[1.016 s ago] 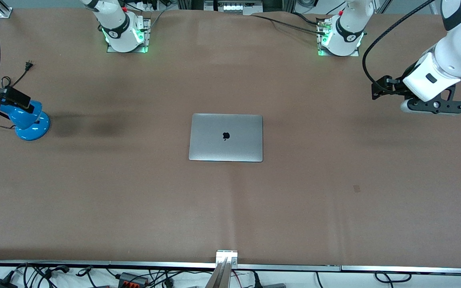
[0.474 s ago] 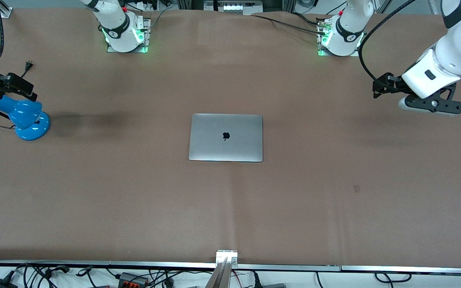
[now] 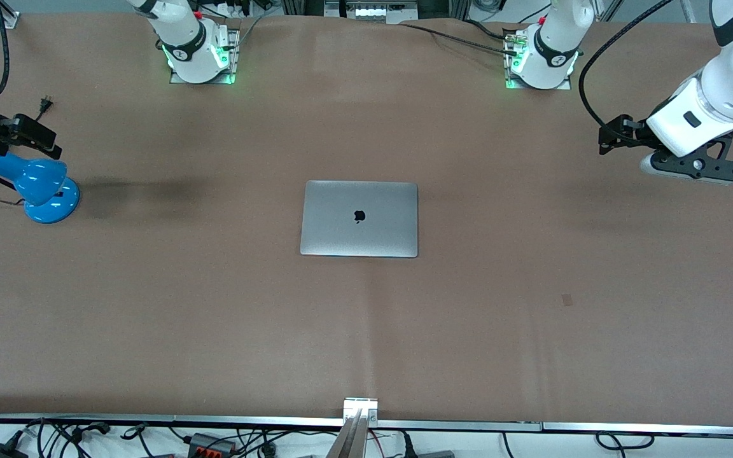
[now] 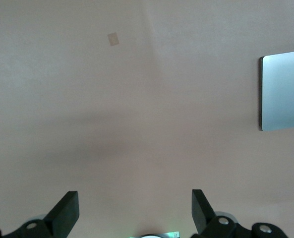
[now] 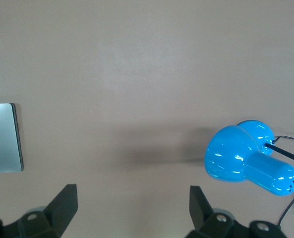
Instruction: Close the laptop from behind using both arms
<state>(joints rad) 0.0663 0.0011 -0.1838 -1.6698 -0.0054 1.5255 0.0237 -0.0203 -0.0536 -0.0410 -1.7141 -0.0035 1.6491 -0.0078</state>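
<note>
The laptop lies shut and flat at the middle of the table, silver lid up with the dark apple logo showing. Its edge shows in the left wrist view and in the right wrist view. My left gripper hangs open and empty over bare table near the left arm's end, well away from the laptop; its fingers stand wide apart. My right gripper hangs open and empty over the blue lamp at the right arm's end; its fingers stand wide apart.
A blue desk lamp stands on the table at the right arm's end, with a black cord and plug; it also shows in the right wrist view. A small tape patch lies on the brown table cover. Both arm bases stand along the table's top edge.
The left gripper has drifted a little toward the left arm's end of the table. The right gripper has shifted a little sideways, still above the lamp. The laptop has not moved.
</note>
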